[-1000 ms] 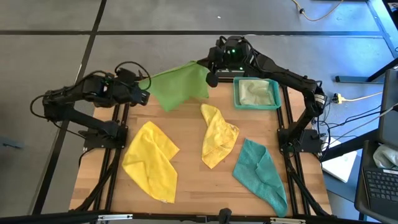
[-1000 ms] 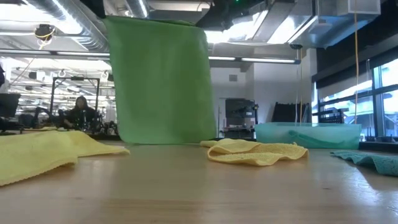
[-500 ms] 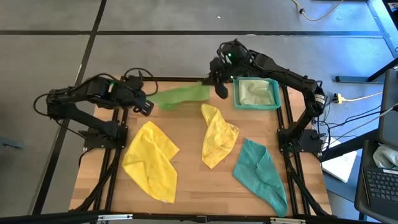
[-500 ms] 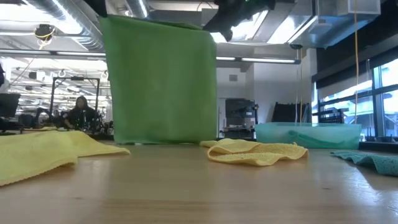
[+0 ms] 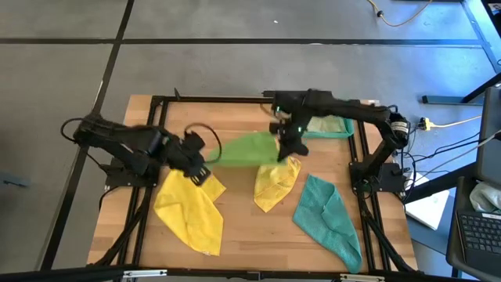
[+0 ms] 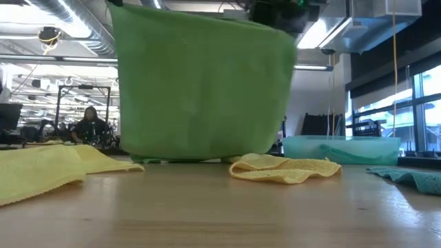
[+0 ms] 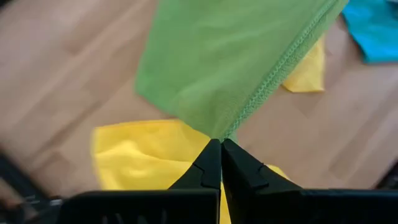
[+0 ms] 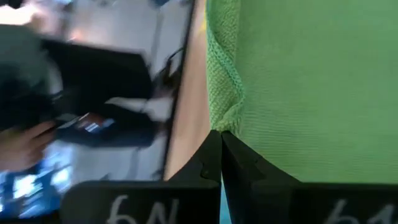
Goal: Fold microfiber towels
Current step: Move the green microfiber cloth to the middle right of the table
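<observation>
While the bright green towel [image 5: 249, 148] hangs stretched between the two hands above the middle of the counter [image 5: 235, 227], we see its lower edge just brushing the wood in the low view. Left of the green towel, the left hand [image 5: 205, 161] has its fingers pressed together on one top corner, its arm reaching in low over a yellow towel [image 5: 190, 202]. On the towel's other side, the right hand [image 5: 286, 149] pinches the opposite corner, fingers shut, its arm bent down from the far edge past the teal tray [image 5: 329, 127], which holds a pale olive-green cloth [image 5: 330, 124]. A second yellow towel [image 5: 274, 182] lies crumpled just beside and partly beneath the green towel's right end, and the teal towel [image 5: 329, 218] lies farther right, toward the near corner. We see bare wood behind the green towel and at the counter's near edge between the yellow cloths. A person [image 6: 88, 126] sits in the room far behind the green towel.
</observation>
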You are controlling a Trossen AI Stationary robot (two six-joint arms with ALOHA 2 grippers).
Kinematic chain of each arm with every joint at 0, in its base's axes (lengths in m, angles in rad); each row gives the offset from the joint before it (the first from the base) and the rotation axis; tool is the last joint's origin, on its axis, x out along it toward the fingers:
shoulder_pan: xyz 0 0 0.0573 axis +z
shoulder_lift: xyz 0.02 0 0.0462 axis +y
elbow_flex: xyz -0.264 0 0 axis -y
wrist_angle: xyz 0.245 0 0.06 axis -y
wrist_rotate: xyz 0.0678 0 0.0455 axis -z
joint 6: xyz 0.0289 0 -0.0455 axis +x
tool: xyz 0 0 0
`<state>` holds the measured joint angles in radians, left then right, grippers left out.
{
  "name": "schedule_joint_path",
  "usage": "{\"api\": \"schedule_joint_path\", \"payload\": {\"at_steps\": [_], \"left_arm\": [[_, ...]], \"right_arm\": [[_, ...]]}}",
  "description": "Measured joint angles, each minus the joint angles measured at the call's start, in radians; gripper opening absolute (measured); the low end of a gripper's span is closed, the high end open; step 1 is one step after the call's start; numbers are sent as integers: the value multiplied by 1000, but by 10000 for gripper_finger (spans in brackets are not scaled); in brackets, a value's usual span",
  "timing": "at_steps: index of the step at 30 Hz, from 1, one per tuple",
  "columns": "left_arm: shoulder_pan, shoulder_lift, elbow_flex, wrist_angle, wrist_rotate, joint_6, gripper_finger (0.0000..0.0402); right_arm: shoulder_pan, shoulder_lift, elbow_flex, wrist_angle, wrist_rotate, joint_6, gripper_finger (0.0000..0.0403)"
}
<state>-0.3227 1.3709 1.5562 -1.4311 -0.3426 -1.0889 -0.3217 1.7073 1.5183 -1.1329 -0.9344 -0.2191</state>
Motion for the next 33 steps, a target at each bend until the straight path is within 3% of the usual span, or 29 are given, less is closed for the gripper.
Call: {"api": "schedule_joint_path", "payload": {"at_steps": [4, 14, 18, 24, 33], "left_arm": [[-73, 95, 0, 80, 24, -27, 0], [-179, 332, 0, 253, 105, -37, 0], [-186, 393, -2, 246, 132, -37, 0], [-184, 425, -2, 238, 93, -37, 0], [-169, 421, -2, 207, 46, -25, 0]], "right_arm": [[97, 0, -130, 19, -102, 1, 5], [268, 0, -341, 98, -107, 9, 5], [269, 0, -362, 91, -83, 7, 5], [204, -2, -343, 72, 58, 4, 5], [143, -3, -309, 54, -15, 10, 5]]}}
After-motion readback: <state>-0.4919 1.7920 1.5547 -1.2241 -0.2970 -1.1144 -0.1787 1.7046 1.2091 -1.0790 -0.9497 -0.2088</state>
